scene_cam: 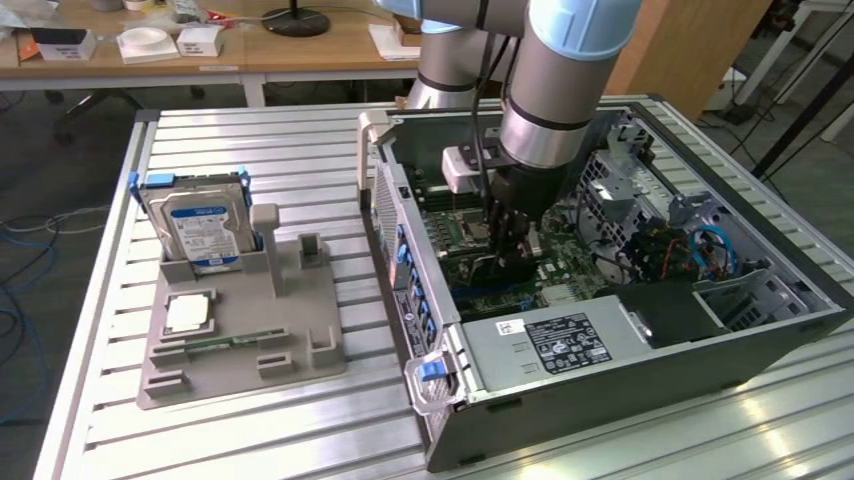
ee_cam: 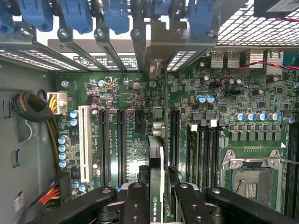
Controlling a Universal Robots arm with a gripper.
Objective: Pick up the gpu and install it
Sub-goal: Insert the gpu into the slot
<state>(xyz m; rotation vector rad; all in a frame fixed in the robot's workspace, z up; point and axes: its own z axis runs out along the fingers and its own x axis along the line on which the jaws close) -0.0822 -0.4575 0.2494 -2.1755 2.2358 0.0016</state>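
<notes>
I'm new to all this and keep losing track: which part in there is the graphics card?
Look inside the open computer case, over the green circuit board. The graphics card stands on edge between the pincer fingers, thin and black with a green logo, unlike the empty black slots beside it.

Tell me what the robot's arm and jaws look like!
The arm is a thick round tube of silver-grey metal with light blue caps at its joints and a black ring lower down. A pale boxy part is clipped beside the wrist. The gripper is black, with chunky jointed links dotted with round bolts.
</notes>
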